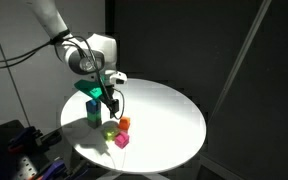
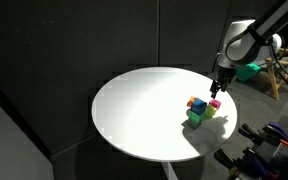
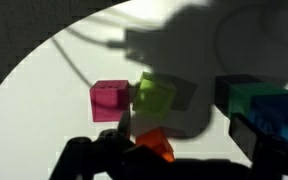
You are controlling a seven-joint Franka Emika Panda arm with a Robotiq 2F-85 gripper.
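My gripper [image 1: 113,106] hangs open just above a cluster of small blocks on the round white table [image 1: 169,120]. In the wrist view an orange block [image 3: 152,146] lies between the dark fingers [image 3: 256,138], close to the left one, and nothing is gripped. Beyond it sit a lime green block [image 3: 156,95] and a magenta block [image 3: 109,100]. A dark green block [image 3: 246,94] and a blue block [image 3: 280,112] stand to the right. In both exterior views the blocks [image 2: 199,110] lie near the table's edge, under the gripper [image 2: 216,92].
The table's rim [image 2: 144,155] is close to the blocks on one side. Black panels surround the table. Dark equipment [image 1: 19,150] stands beside the table, and a wooden stand [image 2: 274,70] sits behind the arm.
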